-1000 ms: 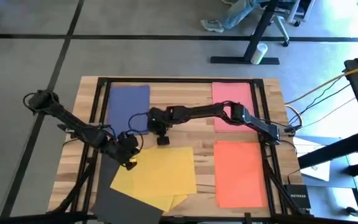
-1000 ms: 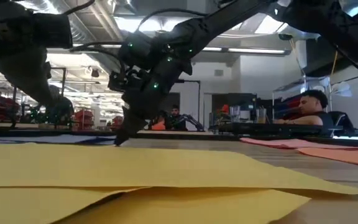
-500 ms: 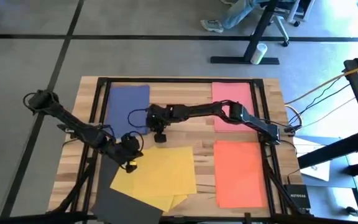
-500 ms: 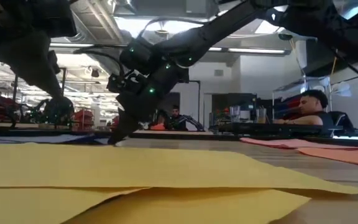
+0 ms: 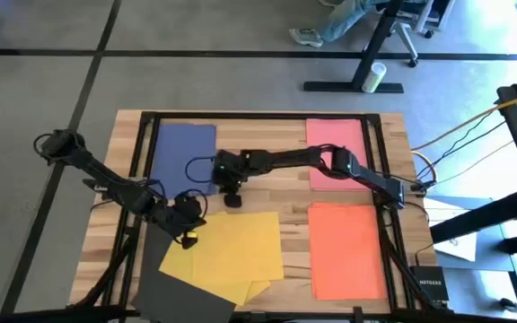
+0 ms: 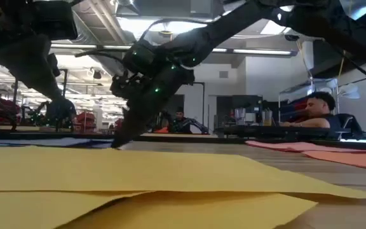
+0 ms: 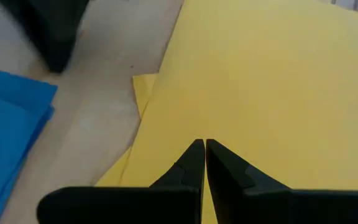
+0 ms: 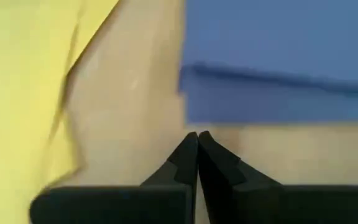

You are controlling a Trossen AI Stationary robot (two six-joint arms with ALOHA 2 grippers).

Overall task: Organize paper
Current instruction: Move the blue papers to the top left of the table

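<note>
Landmark: the yellow paper [image 5: 225, 254] is lying at the near middle of the table [image 5: 267, 133]; every place below is given from it.
Yellow paper: it is sitting as loose sheets, not squared, with a second yellow edge peeking out beneath the top one in the left wrist view.
Other paper: the navy blue paper [image 5: 185, 152] is lying beyond the yellow paper toward the far left corner; the pink paper [image 5: 335, 148] is sitting far right of it; the orange paper [image 5: 346, 249] is lying just right of it; the dark grey-black paper [image 5: 176, 296] is poking out under its near left corner.
Left gripper [image 5: 187, 235]: it is hovering above the yellow paper's far left corner, fingers drawn together into a point.
Right gripper [image 5: 232, 201]: it is hanging over bare wood just beyond the yellow paper's far edge, near the navy blue corner, fingers together with nothing between them.
Step in hand: judging by the layout, the arms are squaring the yellow sheets.
Doing it well: the left tip should be sliding flat and low so the top sheet is moving without buckling, while the right tip is steadying the far edge, keeping clear of the navy blue paper.
Risk: a hard drag is likely to crumple the corner.
</note>
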